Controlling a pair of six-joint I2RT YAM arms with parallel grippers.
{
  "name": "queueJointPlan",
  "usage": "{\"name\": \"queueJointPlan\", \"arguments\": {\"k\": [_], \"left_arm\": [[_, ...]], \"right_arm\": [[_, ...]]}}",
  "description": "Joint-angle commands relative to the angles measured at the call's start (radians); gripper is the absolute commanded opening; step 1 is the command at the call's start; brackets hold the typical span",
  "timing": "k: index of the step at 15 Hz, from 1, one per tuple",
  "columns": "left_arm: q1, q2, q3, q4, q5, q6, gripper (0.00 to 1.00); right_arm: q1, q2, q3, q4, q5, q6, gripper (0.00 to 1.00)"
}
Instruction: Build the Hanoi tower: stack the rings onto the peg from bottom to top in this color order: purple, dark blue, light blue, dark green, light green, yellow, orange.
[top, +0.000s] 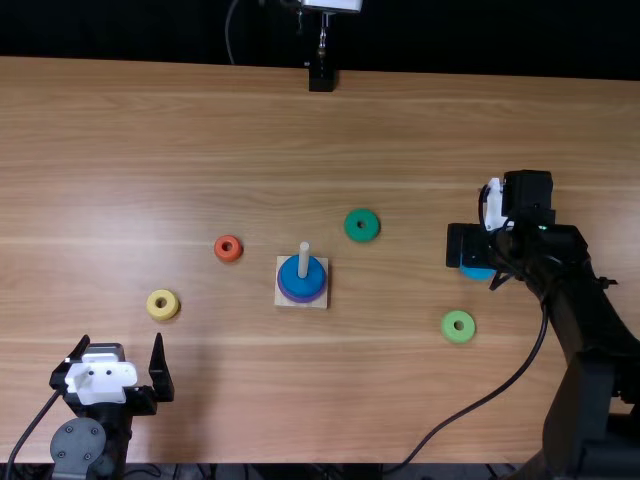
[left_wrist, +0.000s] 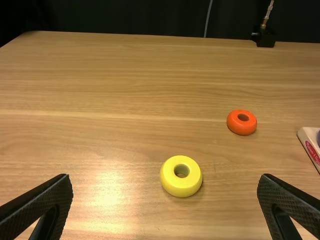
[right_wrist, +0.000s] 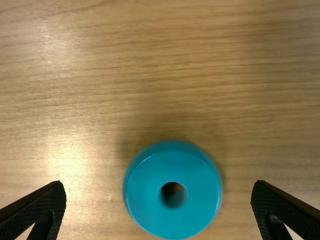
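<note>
Glossy light blue ring (right_wrist: 150, 200) on smooth wood table (top: 150, 120) (grain showing clearly).

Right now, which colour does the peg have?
The peg is pale beige, seen best in the top view.

The light brown wooden table (top: 150, 120) has grain running from side to side. Beyond its far edge lies a near-black backdrop (top: 480, 35); whether wall or cloth, I cannot tell. At the table's far edge, near the middle, a black base (top: 321, 78) carries an upright metal rod (top: 323, 38), with a pale fixture (top: 333, 5) above. Beyond that edge, left of the rod, hangs a thin grey cable (top: 228, 35). Soft pale glare (left_wrist: 110, 190) lies on the tabletop, and a dark strip (top: 300, 471) runs along the table's near edge
</note>
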Motion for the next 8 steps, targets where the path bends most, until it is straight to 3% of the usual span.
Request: {"name": "queueJointPlan", "arguments": {"k": [1,8], "left_arm": [[0.000,-0.012,-0.105,-0.084,-0.008,-0.001,1.00],[0.000,-0.012,-0.105,-0.084,-0.008,-0.001,1.00]], "right_arm": [[-0.017,0.014,0.025,-0.002,0.032,0.008,1.00],[-0.018,0.074,0.027,-0.004,0.030,0.007,1.00]]}}
